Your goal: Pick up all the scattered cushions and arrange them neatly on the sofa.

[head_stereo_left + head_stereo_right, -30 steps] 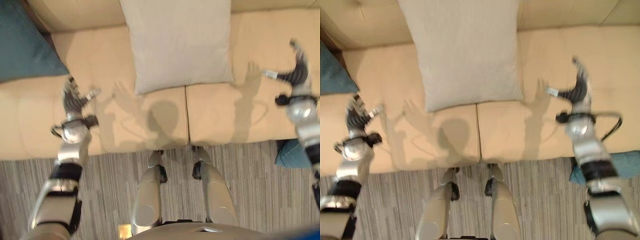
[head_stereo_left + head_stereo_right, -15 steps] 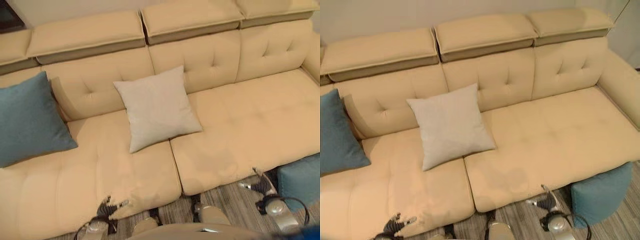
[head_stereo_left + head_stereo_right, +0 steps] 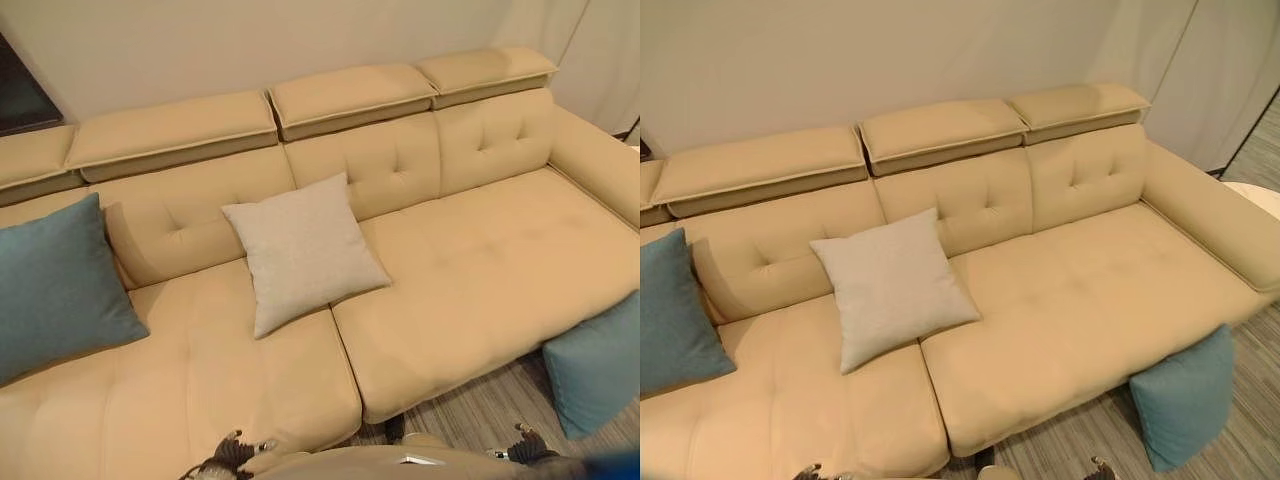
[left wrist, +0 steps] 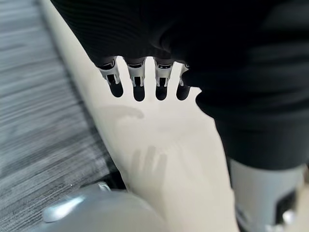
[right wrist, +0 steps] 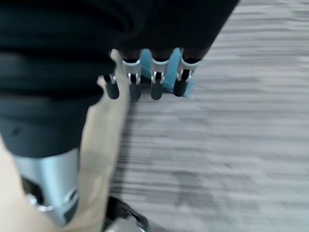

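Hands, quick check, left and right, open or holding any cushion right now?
Left hand: open, fingers straight, holding nothing, above the sofa seat edge.
Right hand: open, fingers straight, holding nothing, above the floor, toward the teal cushion.

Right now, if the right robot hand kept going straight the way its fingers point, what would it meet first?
Probably the striped floor beside the sofa; the right robot hand is open, depth unclear.
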{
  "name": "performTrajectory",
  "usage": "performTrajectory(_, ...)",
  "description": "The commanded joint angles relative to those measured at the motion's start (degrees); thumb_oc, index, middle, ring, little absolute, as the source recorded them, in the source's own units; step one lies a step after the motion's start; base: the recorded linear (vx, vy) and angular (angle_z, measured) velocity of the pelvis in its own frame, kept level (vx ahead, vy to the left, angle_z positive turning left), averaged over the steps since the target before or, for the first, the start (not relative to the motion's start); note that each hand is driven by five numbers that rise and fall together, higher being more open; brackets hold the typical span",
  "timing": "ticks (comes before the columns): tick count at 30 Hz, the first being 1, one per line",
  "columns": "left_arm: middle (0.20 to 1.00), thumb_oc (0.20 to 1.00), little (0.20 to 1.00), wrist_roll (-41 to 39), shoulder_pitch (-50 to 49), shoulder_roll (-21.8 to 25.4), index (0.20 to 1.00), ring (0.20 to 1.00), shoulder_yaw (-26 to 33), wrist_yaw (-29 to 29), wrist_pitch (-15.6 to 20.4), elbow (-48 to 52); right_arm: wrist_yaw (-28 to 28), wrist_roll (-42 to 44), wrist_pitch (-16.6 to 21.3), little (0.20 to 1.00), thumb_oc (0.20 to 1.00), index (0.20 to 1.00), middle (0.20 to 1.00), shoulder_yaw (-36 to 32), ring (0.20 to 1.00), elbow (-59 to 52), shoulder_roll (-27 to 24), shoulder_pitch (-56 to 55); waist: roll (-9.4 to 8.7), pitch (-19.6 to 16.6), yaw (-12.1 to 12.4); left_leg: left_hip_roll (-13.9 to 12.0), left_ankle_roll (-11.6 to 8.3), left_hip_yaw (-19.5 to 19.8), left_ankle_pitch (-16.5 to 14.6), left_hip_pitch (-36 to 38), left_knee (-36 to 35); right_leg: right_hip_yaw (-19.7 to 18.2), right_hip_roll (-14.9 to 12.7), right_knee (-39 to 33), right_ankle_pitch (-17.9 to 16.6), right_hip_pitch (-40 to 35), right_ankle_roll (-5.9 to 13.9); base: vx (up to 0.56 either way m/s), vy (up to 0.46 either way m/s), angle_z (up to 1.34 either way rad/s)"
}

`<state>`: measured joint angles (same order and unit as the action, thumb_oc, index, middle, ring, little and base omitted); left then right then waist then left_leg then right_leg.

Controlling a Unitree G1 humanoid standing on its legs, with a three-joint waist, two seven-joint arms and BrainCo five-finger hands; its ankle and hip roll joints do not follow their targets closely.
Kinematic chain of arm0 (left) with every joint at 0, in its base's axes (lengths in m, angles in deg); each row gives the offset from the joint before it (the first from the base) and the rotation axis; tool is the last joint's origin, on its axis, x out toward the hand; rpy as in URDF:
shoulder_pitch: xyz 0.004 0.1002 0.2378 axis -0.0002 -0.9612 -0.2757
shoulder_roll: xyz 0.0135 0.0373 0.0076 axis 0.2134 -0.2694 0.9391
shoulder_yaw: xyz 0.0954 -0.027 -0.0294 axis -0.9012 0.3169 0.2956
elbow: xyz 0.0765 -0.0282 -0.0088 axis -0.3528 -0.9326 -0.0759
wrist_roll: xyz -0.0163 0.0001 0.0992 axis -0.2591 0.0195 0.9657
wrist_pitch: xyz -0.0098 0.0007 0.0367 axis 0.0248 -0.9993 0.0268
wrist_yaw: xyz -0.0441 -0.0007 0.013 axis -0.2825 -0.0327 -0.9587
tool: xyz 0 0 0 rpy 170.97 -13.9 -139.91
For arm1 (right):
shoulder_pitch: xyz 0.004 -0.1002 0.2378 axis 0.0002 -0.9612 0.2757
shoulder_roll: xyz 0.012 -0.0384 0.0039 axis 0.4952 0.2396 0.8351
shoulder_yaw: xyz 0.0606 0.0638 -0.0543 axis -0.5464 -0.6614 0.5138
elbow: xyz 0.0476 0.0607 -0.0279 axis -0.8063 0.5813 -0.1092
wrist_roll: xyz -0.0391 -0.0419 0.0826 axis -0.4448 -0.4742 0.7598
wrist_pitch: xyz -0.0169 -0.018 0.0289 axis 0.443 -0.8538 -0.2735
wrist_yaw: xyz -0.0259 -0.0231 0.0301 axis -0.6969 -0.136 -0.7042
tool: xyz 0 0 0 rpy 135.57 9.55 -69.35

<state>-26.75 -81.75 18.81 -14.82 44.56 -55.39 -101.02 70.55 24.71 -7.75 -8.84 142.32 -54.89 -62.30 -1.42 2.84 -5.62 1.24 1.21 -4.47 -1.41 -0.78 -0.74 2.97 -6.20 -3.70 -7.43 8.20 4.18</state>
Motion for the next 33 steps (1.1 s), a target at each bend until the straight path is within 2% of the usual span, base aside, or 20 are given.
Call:
performTrajectory(1,1.0,1.0,1.0,0.8,1.5,0.7,1.0,1.0,1.0,1.8,-0.1,-0.7,-0.7,0.6,-0.9,1.0,1.0,1.0,1.0,0.5,1.0,-1.2,0.9,5.0,-1.33,3.2,-0.2,0.1,-2.79,0.7,-5.6,2.2,3.6,0.3,-0.9,4.9,3.6,-0.6,5.6,-0.19,0.278,-0.49)
performTrajectory(3,1.0,1.0,1.0,1.3,2.3,0.7,1.0,1.0,0.7,2.2,-0.2,-0.9,-1.0,-0.7,-1.3,1.0,1.0,1.0,1.0,1.4,1.0,-1.1,1.3,5.5,-1.93,3.5,0.0,0.9,-2.0,0.1,-5.5,2.5,2.3,0.0,-1.7,4.2,2.2,0.6,6.55,-0.22,0.206,-0.77)
performTrajectory(4,1.0,1.0,1.0,2.3,4.0,1.1,1.0,1.0,0.0,2.6,-0.4,-0.9,-1.1,-2.2,-2.0,1.0,1.0,1.0,1.0,2.3,1.0,-1.4,1.7,6.4,-2.65,4.6,-0.1,1.1,-1.36,-2.2,-4.8,2.5,1.5,0.0,-2.0,4.8,0.5,3.1,7.82,-0.3,0.188,-0.9)
performTrajectory(7,1.0,1.0,1.0,2.7,5.8,1.6,1.0,1.0,-1.1,2.6,-0.9,-0.3,-1.1,-2.7,-2.3,1.0,1.0,1.0,1.0,3.3,1.0,-0.3,2.0,6.7,-2.26,5.7,1.0,0.3,-0.64,-4.8,-3.6,2.0,1.3,5.3,-1.8,9.8,3.9,2.2,6.29,-0.24,0.114,-1.02)
performTrajectory(9,1.0,1.0,1.0,2.4,6.4,1.5,1.0,1.0,-1.5,2.7,-1.1,0.0,-1.1,-2.7,-2.2,1.0,1.0,1.0,1.0,3.4,1.0,0.5,2.2,6.5,-2.01,5.3,1.7,-0.2,-0.28,-6.1,-2.4,1.6,0.2,7.7,-1.5,14.0,6.6,1.0,5.25,-0.16,0.042,-0.86)
performTrajectory(10,1.0,1.0,1.0,2.3,6.8,1.1,1.0,1.0,-1.8,3.0,-1.1,0.0,-1.4,-2.8,-2.0,1.0,1.0,1.0,1.0,3.4,1.0,1.4,2.3,5.9,-2.18,4.0,2.7,-0.7,-0.46,-8.5,-1.5,1.5,-0.9,10.7,-1.0,15.5,9.9,-2.8,4.73,-0.13,-0.002,-0.62)
performTrajectory(11,1.0,1.0,1.0,2.3,6.8,1.1,1.0,1.0,-1.8,3.0,-1.1,0.0,-1.4,-2.8,-2.0,1.0,1.0,1.0,1.0,3.4,1.0,1.4,2.3,5.9,-2.17,3.9,2.7,-0.8,-0.46,-8.5,-1.4,1.3,-0.9,10.7,-0.9,15.4,9.8,-2.7,4.7,-0.1,-0.051,-0.77)
performTrajectory(13,1.0,1.0,1.0,2.4,7.3,0.4,1.0,1.0,-2.5,3.1,-1.2,0.0,-1.9,-2.6,-2.2,1.0,1.0,1.0,1.0,3.3,1.0,1.2,2.6,5.8,-3.16,2.7,3.4,-1.1,-1.1,-10.9,-1.3,0.5,-0.7,11.2,-0.3,10.4,10.3,-5.4,4.38,-0.04,-0.136,-0.77)
performTrajectory(19,1.0,1.0,1.0,3.6,9.0,-1.9,1.0,1.0,-4.5,3.2,-1.8,-0.2,-2.5,-2.0,-2.0,1.0,1.0,1.0,1.0,3.7,1.0,1.3,2.9,4.7,-2.81,2.8,1.1,-3.6,-2.72,-13.1,-2.7,0.1,6.2,9.0,1.7,4.6,10.1,-8.6,3.24,-0.01,-0.112,-0.33)
performTrajectory(20,1.0,1.0,1.0,2.5,9.9,-2.5,1.0,1.0,-4.8,3.6,-1.7,0.5,-2.6,-2.1,-2.2,1.0,1.0,1.0,1.0,4.4,1.0,1.6,2.7,4.9,-2.78,3.2,0.9,-4.1,-2.89,-11.3,-3.3,0.0,8.5,6.7,2.1,5.1,10.3,-8.6,2.82,-0.04,0.008,-0.5)
performTrajectory(22,1.0,1.0,1.0,1.1,10.9,-2.9,1.0,1.0,-5.3,3.9,-1.5,1.1,-2.7,-2.4,-2.2,1.0,1.0,1.0,1.0,5.1,1.0,1.9,2.6,5.4,-2.97,3.1,1.2,-3.6,-3.21,-7.0,-3.7,-0.6,8.9,4.9,2.2,4.8,9.7,-8.3,2.69,-0.05,0.026,-0.89)
performTrajectory(24,1.0,1.0,1.0,-0.7,12.0,-3.4,1.0,1.0,-5.4,4.3,-1.2,1.1,-2.8,-2.9,-2.0,1.0,1.0,1.0,1.0,6.0,1.0,1.8,2.3,6.2,-3.16,2.8,2.0,-1.9,-3.62,-0.6,-4.7,-0.6,9.4,1.7,2.7,4.6,8.8,-7.8,2.77,-0.05,0.07,-1.19)
performTrajectory(25,1.0,1.0,1.0,-1.1,9.3,-2.2,1.0,1.0,-5.0,3.0,0.0,2.1,-3.0,-2.7,-1.8,1.0,1.0,1.0,1.0,5.9,1.0,1.6,1.6,6.5,-2.85,3.0,3.3,-0.5,-3.59,5.3,-4.9,-0.7,9.1,-0.9,3.0,4.8,8.1,-7.2,2.86,-0.09,0.138,-0.77)
performTrajectory(26,1.0,1.0,1.0,-0.1,6.6,-1.5,1.0,1.0,-5.0,1.8,-0.1,2.9,-2.9,-2.3,-1.6,1.0,1.0,1.0,1.0,4.9,1.0,1.2,1.0,6.3,-2.32,3.3,3.9,0.3,-3.39,7.6,-5.0,-0.6,8.0,-1.6,3.1,4.8,7.7,-6.7,3.01,-0.11,0.163,-1.38)
performTrajectory(29,1.0,1.0,1.0,2.6,4.8,-0.3,1.0,1.0,-5.7,1.2,0.1,3.5,-3.3,-2.1,-1.1,1.0,1.0,1.0,1.0,3.9,1.0,-0.3,-0.3,6.6,-1.3,4.2,3.9,1.0,-2.67,8.6,-4.6,0.3,5.4,-3.0,3.0,5.4,6.3,-4.2,3.67,-0.14,0.172,-1.15)
performTrajectory(33,1.0,1.0,1.0,5.1,5.6,1.4,1.0,1.0,-6.7,1.0,0.6,3.7,-3.8,-1.5,-1.0,1.0,1.0,1.0,1.0,3.4,1.0,-1.3,-1.2,7.4,-1.33,5.7,3.5,1.4,-1.66,5.4,-3.6,0.1,3.1,-4.9,1.9,5.1,2.8,-0.2,6.33,-0.16,0.151,-0.35)
